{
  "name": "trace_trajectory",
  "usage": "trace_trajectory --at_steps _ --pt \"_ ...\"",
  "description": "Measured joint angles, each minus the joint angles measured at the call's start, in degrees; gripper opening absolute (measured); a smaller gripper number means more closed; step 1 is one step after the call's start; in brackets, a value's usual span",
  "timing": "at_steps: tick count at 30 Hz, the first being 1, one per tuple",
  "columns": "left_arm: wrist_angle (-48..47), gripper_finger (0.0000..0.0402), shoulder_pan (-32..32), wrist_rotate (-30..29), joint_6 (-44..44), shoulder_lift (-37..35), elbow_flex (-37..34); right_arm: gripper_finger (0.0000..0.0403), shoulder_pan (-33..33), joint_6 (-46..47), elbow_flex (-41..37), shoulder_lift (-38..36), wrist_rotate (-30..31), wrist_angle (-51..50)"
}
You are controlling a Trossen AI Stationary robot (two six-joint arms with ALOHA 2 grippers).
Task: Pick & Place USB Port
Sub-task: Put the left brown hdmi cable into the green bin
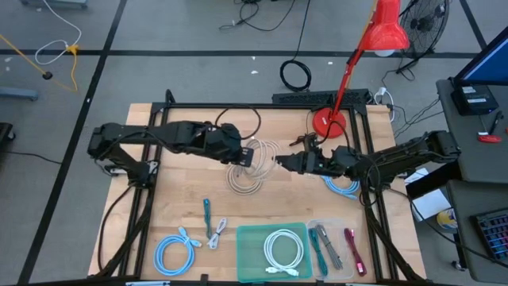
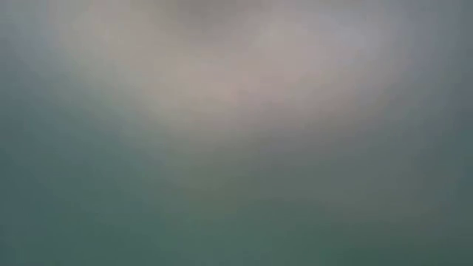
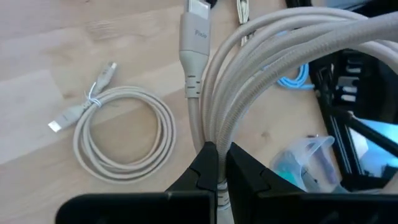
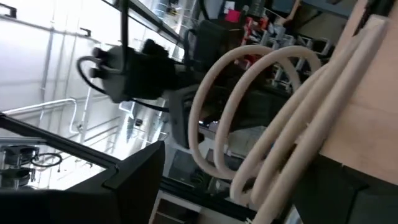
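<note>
— How was the left arm posed?

— It reached across the table's middle, its left gripper [image 3: 217,163] pinched tight on a beige cable [image 3: 267,56] whose coils hung lifted above the wooden table [image 1: 175,195]. The cable's plug [image 3: 194,43] dangled beside the loops.

— And the other arm?

— It stretched in from the opposite side, the right gripper [image 1: 279,162] spread wide, level with the held coils and just beside them, holding nothing.

— Anything underneath?

— A second beige cable [image 3: 118,134], tied in a coil, lay flat on the wood below. The low camera showed only blur.
</note>
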Motion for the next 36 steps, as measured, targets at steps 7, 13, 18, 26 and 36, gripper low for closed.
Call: trace_trajectory --at_steps 7,13,18,26,36 --pt "-16.4 0.0010 0.0 0.3 4.1 8.8 15.8 0.0299 0.0 0.3 0.0 0.0 0.2 -1.6" --pt "-25.1 0.0010 0.0 0.6 7.4 16.8 26.7 0.0299 0.0 -0.3 1.1 0.0 1.3 -1.4" --pt "-25.5 0.0010 0.0 2.5 8.2 19.3 28.9 0.0299 0.0 -0.3 1.1 0.0 1.2 -2.4" --pt "-29.2 0.0010 0.0 2.7 7.5 18.5 28.9 0.0298 0.8 0.0 1.1 0.0 1.2 -5.1" --pt "-31.4 0.0010 -0.9 4.0 7.6 18.2 28.9 0.0298 0.8 2.2 1.1 0.2 1.3 -7.3"
